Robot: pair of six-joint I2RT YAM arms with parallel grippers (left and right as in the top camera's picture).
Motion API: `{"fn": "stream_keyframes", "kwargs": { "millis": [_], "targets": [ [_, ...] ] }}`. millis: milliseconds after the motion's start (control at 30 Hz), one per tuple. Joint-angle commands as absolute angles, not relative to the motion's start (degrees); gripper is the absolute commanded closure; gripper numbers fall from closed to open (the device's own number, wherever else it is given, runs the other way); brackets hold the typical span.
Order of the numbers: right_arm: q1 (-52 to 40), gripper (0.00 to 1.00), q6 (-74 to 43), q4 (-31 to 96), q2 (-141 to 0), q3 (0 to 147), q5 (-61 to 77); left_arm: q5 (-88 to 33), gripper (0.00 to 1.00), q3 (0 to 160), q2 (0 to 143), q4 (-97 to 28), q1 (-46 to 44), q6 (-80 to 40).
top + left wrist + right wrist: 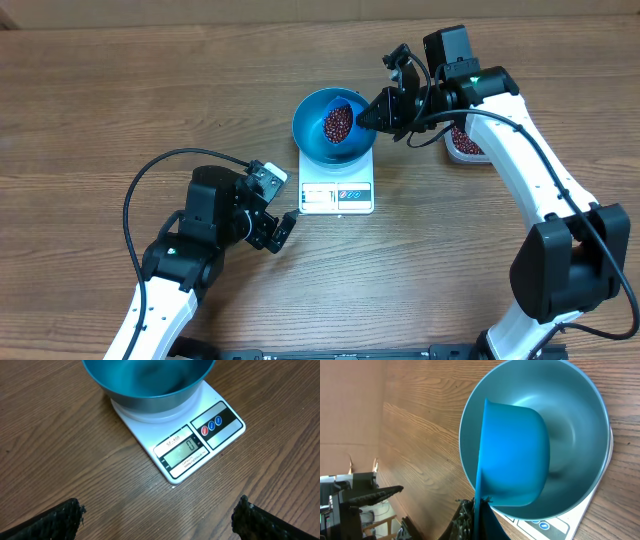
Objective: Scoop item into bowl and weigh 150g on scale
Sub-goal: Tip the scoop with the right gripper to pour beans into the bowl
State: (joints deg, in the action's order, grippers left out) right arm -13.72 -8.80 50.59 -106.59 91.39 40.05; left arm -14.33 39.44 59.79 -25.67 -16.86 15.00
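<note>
Blue scoop (515, 450) of beans (339, 122) clamped by right gripper (373, 113) over bowl (310, 140); left gripper (159, 510) agape.

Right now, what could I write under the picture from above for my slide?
Right gripper holds a scoop of red beans over the blue bowl on the white scale.

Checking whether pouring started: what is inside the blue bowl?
Red beans show in the scoop that the right pincer holds over the bowl. The bowl's visible inner wall is bare; the scoop hides part of its floor.
</note>
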Motion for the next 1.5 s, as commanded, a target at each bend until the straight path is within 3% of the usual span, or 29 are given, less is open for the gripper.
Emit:
{"fn": "stream_keyframes", "kwargs": {
  "millis": [0, 1467],
  "targets": [
    [-13.9, 0.96, -8.5, 50.2, -106.5, 93.5, 39.8, -14.4, 0.0, 39.2, 59.2, -25.5, -16.7, 15.0],
    [-23.5, 0.96, -4.0, 51.3, -106.4, 97.6, 13.4, -14.4, 0.0, 39.2, 59.2, -25.5, -16.7, 15.0]
  ]
}}
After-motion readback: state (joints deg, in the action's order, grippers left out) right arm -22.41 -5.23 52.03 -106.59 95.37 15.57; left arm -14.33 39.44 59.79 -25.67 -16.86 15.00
